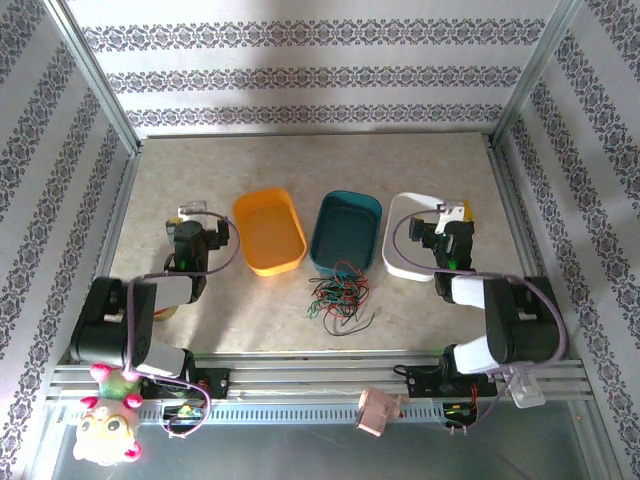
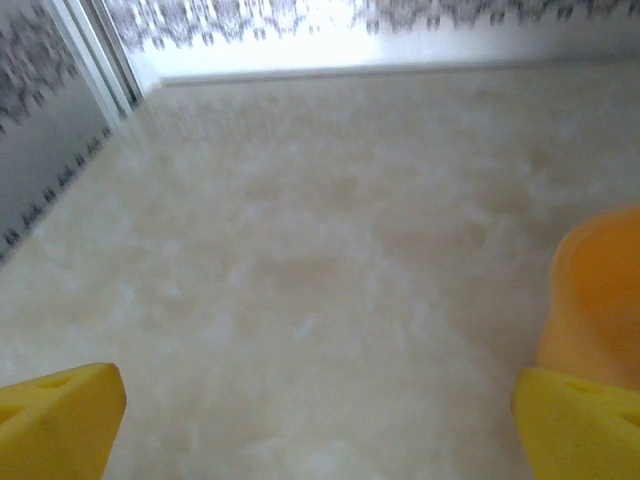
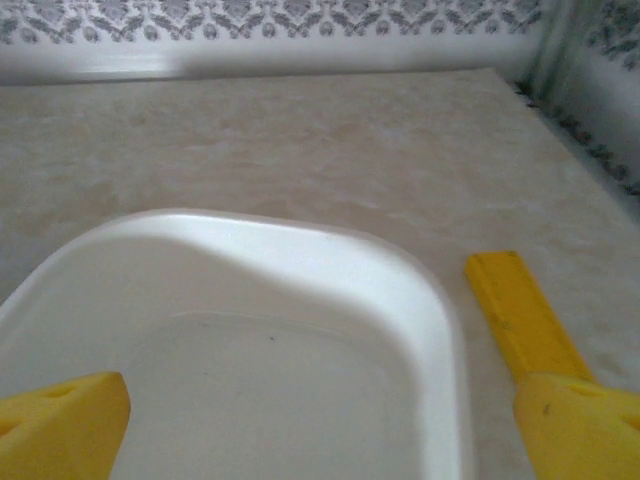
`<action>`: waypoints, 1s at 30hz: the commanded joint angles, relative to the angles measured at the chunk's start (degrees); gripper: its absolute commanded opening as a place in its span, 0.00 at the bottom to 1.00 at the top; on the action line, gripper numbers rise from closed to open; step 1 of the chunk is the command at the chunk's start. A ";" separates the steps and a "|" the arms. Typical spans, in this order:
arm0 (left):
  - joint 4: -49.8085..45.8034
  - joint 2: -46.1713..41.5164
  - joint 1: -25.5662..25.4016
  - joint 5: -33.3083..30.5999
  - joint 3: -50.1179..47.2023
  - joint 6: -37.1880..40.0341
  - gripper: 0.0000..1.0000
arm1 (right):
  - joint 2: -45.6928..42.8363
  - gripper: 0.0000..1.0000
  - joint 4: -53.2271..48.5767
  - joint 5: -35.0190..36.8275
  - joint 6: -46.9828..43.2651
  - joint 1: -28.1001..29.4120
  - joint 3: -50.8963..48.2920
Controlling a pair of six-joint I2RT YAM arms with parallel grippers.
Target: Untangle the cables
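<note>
The top camera overlooked the whole desk (image 1: 300, 165) from behind. Wrist cameras sat low, facing the back wall (image 1: 320, 80): left beside the orange tray (image 2: 600, 290), right over the white tray (image 3: 250, 380).

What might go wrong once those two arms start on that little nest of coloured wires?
1. The cables lie in one tangled heap, thin and curly; a pinch may lift the whole clump instead of one wire.
2. The heap reaches the near rim of the teal tray, so a pull may drag it along.
3. The right gripper, open, hangs partly over the white tray and might knock its rim on the way over.
</note>
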 commanded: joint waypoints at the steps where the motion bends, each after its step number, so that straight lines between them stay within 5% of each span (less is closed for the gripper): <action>1: -14.28 -7.18 -2.89 -12.57 7.12 1.11 0.99 | -12.48 0.92 -23.00 14.43 5.20 4.21 8.27; 6: -35.47 -12.43 -11.63 -19.63 14.24 -9.65 0.99 | -19.71 0.88 -44.01 12.43 10.26 21.05 15.65; 13: -43.10 -13.01 -36.33 -15.15 11.80 -18.66 0.99 | -11.38 0.88 -62.67 9.72 20.55 49.11 28.18; 18: -51.14 -13.91 -47.54 -16.11 11.34 -25.36 0.99 | -3.37 0.74 -73.59 10.52 30.98 52.47 35.37; 30: -54.11 -19.11 -53.29 -7.52 6.51 -26.37 0.99 | 0.65 0.61 -73.74 8.73 34.25 51.05 35.13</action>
